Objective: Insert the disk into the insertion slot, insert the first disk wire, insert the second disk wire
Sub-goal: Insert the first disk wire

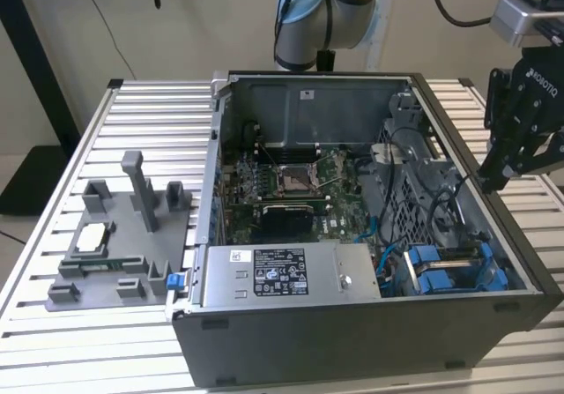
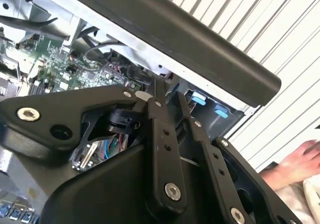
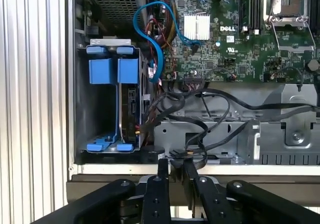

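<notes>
Tool: the black tool (image 3: 175, 165) is nearest in both wrist views (image 2: 167, 96). It hangs at the rim of the computer box, close to the black wires. In the exterior view (image 1: 492, 181) it is over the box wall on the exterior view's right. I cannot tell if it is spread, pressed together or pinching something.
Table: the metal table (image 1: 53, 359) with long ribs carries everything.
Computer box: the big dark grey computer box (image 1: 352, 341) lies open on the table, near the middle.
Grey tray: the grey tray (image 1: 123, 235) with little stands lies beside the box, on the exterior view's left.
Green board: the green board (image 3: 225, 38) lies flat inside the box.
Silver box: the silver box (image 1: 282, 275) with a sticker sits inside, by the front wall.
Slot: the grey metal slot (image 3: 92, 119) is in a corner of the box, by its wall.
Disk: the disk (image 3: 131, 108) stands on its edge in the slot, in a blue frame, next to a second blue frame.
Wires: the blue wire (image 3: 150, 28) loops from the board toward the disk. The black wires (image 3: 200, 108) lie just beside the slot.
Hand: a person's hand (image 2: 295, 159) rests outside the box.
</notes>
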Controlling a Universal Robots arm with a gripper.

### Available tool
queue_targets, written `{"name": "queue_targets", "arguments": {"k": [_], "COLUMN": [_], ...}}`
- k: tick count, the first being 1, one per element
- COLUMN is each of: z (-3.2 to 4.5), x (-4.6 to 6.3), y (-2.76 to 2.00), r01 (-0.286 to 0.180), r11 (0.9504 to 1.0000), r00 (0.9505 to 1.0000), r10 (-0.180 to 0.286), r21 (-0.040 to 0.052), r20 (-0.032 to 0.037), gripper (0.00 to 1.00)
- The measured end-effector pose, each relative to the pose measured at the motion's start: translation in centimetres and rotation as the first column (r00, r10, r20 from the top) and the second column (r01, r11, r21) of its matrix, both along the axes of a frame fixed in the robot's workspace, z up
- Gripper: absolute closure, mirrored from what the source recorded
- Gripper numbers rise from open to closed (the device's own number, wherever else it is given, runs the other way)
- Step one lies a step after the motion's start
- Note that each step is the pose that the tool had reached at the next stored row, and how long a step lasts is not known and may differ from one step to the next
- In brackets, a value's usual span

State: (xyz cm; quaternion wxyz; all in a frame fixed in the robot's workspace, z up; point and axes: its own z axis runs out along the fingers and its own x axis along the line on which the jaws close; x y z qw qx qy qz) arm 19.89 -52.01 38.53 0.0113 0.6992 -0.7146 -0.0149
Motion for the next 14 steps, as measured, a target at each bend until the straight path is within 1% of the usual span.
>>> {"name": "queue_targets", "arguments": {"k": [3,12,13,14], "z": [-0.18,-0.37,-0.39,-0.41], "x": [0.11,0.29,0.30,0.29], "y": [0.00,-0.04,-0.06,-0.08], "r01": [-0.001,-0.004,-0.004,-0.004], "r11": [1.0000,0.9999,0.9999,0.9998], "r00": [1.0000,1.0000,1.0000,1.0000], "r10": [0.001,0.004,0.004,0.004], "r21": [0.0022,0.0147,0.0160,0.0177], "r20": [0.0000,-0.0004,-0.0004,-0.0004], "gripper": [0.00,0.00,1.00,1.00]}}
